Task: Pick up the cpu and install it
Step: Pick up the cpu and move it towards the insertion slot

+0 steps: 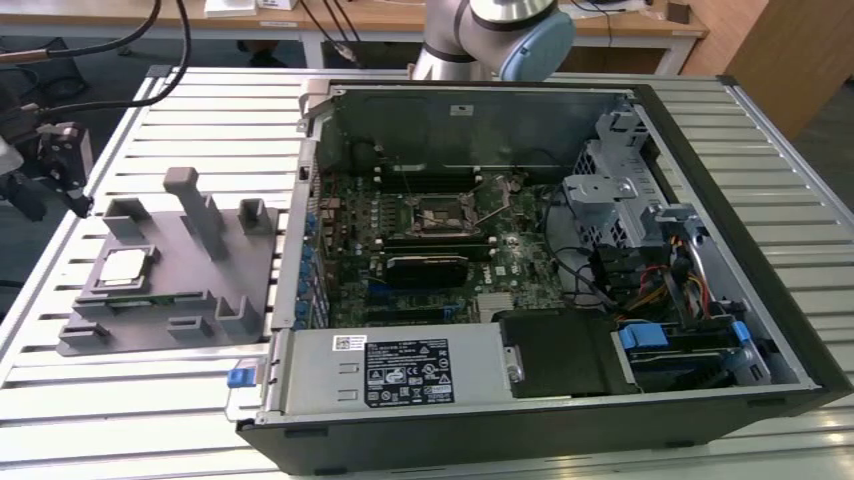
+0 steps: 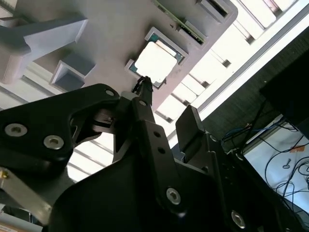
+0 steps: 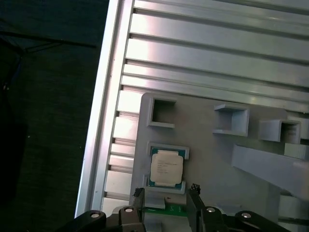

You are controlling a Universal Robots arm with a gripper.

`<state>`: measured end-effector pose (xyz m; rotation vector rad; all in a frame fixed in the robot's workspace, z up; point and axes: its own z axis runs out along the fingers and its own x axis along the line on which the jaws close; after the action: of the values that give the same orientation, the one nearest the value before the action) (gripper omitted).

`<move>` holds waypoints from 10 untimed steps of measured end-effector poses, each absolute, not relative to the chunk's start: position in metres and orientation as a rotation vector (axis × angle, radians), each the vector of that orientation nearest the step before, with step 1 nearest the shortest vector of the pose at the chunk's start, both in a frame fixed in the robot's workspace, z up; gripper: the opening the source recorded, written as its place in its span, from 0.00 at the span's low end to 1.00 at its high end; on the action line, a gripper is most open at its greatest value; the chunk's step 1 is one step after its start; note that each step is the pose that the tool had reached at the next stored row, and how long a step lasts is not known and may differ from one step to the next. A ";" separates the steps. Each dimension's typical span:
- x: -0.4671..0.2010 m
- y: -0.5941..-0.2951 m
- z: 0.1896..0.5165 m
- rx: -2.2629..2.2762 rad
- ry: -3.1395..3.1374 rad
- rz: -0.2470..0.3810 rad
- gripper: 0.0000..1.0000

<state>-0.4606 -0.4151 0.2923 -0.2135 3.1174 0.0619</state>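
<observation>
Over at the exterior view's left, the cpu (image 1: 124, 266) lies flat with its silvery plate facing up, seated in a shallow square nest on the grey fixture plate (image 1: 160, 225). In the first wrist view the same chip (image 3: 166, 166) sits squarely inside its pale frame, and a thin green circuit strip (image 3: 166, 209) lies just beside that nest.

The gripper (image 3: 166, 191) is released. Its two black fingers (image 3: 139, 195) stand part open, both away from the chip. Their tips are well above the nest and off to one side, and the chip is not between them. The second wrist view looks past the same dark linkage, with the bright chip (image 2: 155, 62) beyond one fingertip.

Around the nest the fixture plate carries several grey blocks (image 1: 200, 205), some low and hollow, some tall and upright. The plate rests on a slatted aluminium table (image 1: 200, 110).

Toward the middle and right of the exterior view, an opened computer case (image 1: 694, 160) lies on its side on that table, well apart from the chip. Its green motherboard (image 1: 514, 255) is exposed, with a black square socket frame (image 1: 447, 215) near the board's centre. The robot arm (image 1: 501, 30) rises at the top of that frame.
</observation>
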 end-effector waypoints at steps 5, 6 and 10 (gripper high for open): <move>-0.461 -0.415 0.283 -0.221 3.117 0.062 0.48; -0.461 -0.415 0.281 -0.221 3.117 0.062 0.54; -0.461 -0.415 0.274 -0.222 3.117 0.062 0.60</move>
<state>-0.4606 -0.4151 0.2740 -0.2224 3.1169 0.0619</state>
